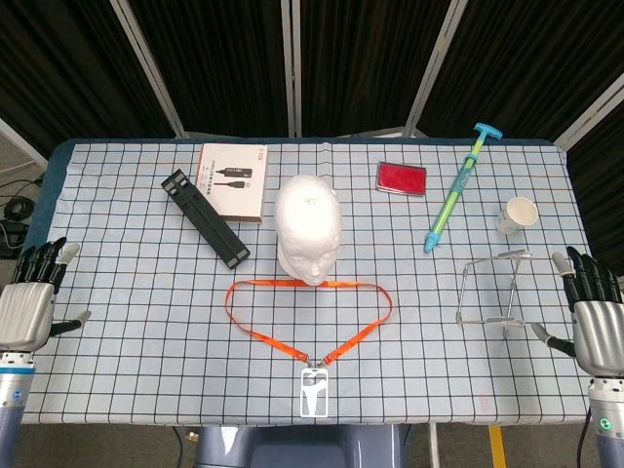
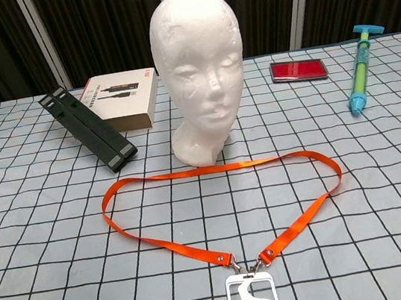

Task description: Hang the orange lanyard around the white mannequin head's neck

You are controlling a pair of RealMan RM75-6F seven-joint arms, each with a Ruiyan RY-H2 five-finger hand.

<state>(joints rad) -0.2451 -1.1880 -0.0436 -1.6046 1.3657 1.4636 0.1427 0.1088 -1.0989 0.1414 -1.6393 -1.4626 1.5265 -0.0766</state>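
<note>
Orange ribbon lanyard (image 1: 310,314) lies flat at frame centre, its loop touching the base of the upright white foam mannequin head (image 1: 308,228). Left hand (image 1: 31,302) at lower left and right hand (image 1: 591,310) at lower right both released, fingers spread, holding nothing.

A matt checked cloth (image 1: 127,322) is spread over the tabletop. The white mannequin head (image 2: 198,67) is seen as rough, grainy foam. The orange lanyard (image 2: 292,157) is woven ribbon with a slight sheen, joined by small metal clips (image 2: 247,262).
</note>
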